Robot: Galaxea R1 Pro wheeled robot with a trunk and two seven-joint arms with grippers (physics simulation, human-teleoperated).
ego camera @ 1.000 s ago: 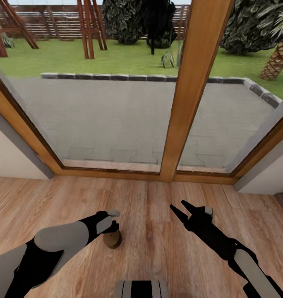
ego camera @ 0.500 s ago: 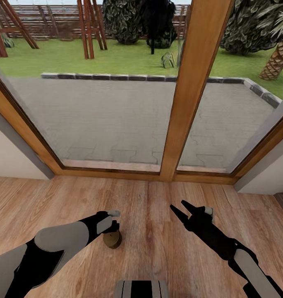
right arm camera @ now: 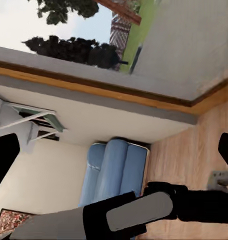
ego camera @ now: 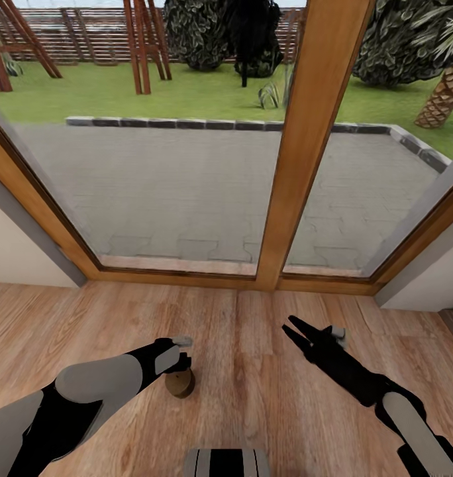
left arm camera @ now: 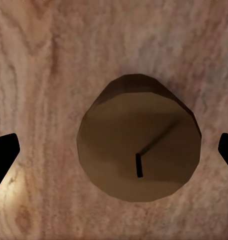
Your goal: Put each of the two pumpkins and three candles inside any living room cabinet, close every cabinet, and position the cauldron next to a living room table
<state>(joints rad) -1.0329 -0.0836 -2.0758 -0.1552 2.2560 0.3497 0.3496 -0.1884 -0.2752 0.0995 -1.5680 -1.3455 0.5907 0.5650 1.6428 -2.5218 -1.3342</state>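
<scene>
A stubby tan candle [ego camera: 180,383] stands upright on the wooden floor in front of the big window. My left gripper [ego camera: 179,371] hangs straight above it, pointing down. In the left wrist view the candle [left arm camera: 139,152] with its dark wick sits between the two open fingertips [left arm camera: 4,157], which stand wide on either side and apart from it. My right gripper [ego camera: 294,330] is open and holds nothing, raised over the floor to the right of the candle. The pumpkins, the cabinet and the cauldron are out of view.
A wooden-framed glass window [ego camera: 306,132] fills the wall ahead, with patio and lawn outside. Grey wall corners stand at both sides. The right wrist view looks across my left arm [right arm camera: 139,212] toward a blue sofa [right arm camera: 114,172] by the wall.
My right arm has shifted a little to the right and back. The left gripper and the candle have stayed where they were.
</scene>
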